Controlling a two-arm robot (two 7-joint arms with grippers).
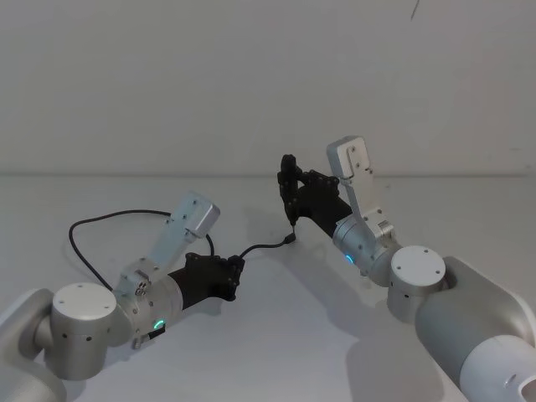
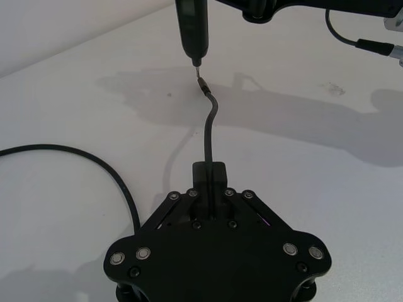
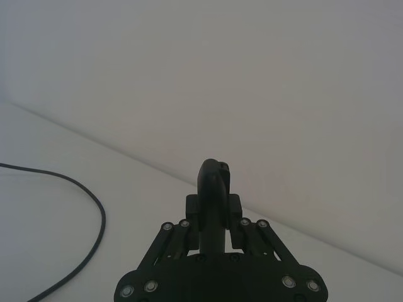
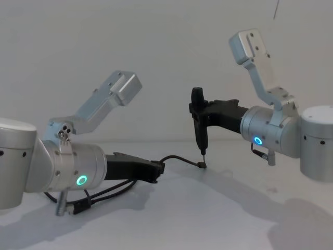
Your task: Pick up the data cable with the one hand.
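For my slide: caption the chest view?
Left gripper holds the cable near its plug; right gripper holds a dark tool above it.

Matt white table (image 1: 276,335), smooth, faintly marked, data cable (image 2: 210,135) in matt black rubbery sheath with small metal plug tip, left gripper (image 2: 208,179) matt black, bright screws, arm shells brushed silver metal, smooth white plastic.

White table (image 1: 276,335); black data cable (image 1: 92,221) looped on it.
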